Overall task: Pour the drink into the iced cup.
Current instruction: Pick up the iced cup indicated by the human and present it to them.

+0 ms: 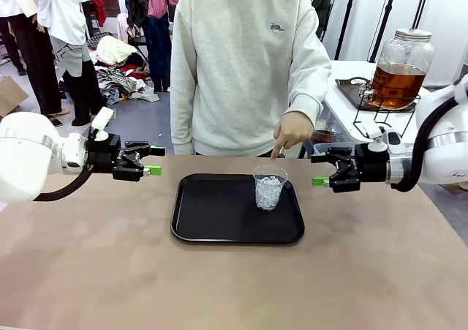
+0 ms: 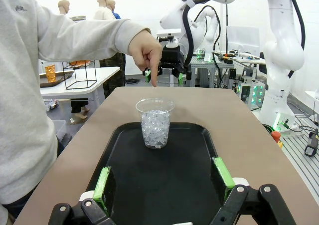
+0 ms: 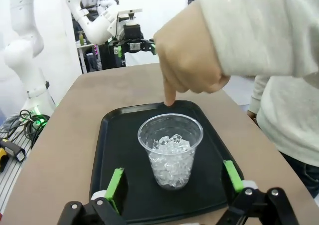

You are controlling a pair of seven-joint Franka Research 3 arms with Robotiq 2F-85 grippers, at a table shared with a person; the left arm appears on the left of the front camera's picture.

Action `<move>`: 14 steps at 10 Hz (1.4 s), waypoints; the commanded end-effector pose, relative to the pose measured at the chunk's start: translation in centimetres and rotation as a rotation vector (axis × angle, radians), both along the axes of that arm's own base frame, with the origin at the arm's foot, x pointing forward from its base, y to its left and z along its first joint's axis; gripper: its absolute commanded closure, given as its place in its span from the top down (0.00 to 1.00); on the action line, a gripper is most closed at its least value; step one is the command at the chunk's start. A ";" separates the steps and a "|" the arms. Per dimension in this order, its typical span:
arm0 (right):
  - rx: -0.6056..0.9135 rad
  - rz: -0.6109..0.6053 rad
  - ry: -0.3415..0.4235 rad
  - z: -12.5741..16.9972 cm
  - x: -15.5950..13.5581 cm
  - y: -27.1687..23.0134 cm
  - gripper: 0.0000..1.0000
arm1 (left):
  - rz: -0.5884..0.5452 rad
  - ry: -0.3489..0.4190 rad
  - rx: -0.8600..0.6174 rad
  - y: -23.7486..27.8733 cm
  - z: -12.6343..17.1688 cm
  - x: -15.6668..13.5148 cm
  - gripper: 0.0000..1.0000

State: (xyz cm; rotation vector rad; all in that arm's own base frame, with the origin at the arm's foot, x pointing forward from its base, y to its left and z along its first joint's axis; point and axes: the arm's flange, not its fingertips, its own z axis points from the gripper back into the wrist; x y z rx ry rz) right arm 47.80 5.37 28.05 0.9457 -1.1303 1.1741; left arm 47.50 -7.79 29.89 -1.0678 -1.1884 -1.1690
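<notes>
At frame centre the iced cup [image 1: 269, 187] stands upright, mouth up, on the tray [image 1: 212, 211]; left gripper [image 1: 156, 161] and right gripper [image 1: 316, 170] gape wide.

A robotics lab: far beyond the spread jaws of the left gripper [image 2: 162, 167] stands a workbench [image 2: 227, 60] cluttered with cables and electronics, a green-lit control box [image 2: 255, 93] beside it.

Brown table [image 1: 88, 271], white side table [image 1: 344, 123] (wire stand [image 1: 387, 115] on it), grey floor [image 1: 142, 125]
</notes>
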 end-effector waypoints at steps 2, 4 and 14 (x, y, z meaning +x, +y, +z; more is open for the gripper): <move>0.032 0.052 -0.017 -2.0 0.8 1.3 1.00 | 0.002 0.002 0.000 -0.1 0.2 0.0 1.00; 0.038 0.078 -0.003 -3.4 0.9 2.0 1.00 | 0.002 0.002 0.000 -0.1 0.2 0.0 1.00; 0.049 0.105 0.005 -7.3 3.4 4.8 1.00 | 0.002 0.002 0.000 -0.1 0.2 0.0 1.00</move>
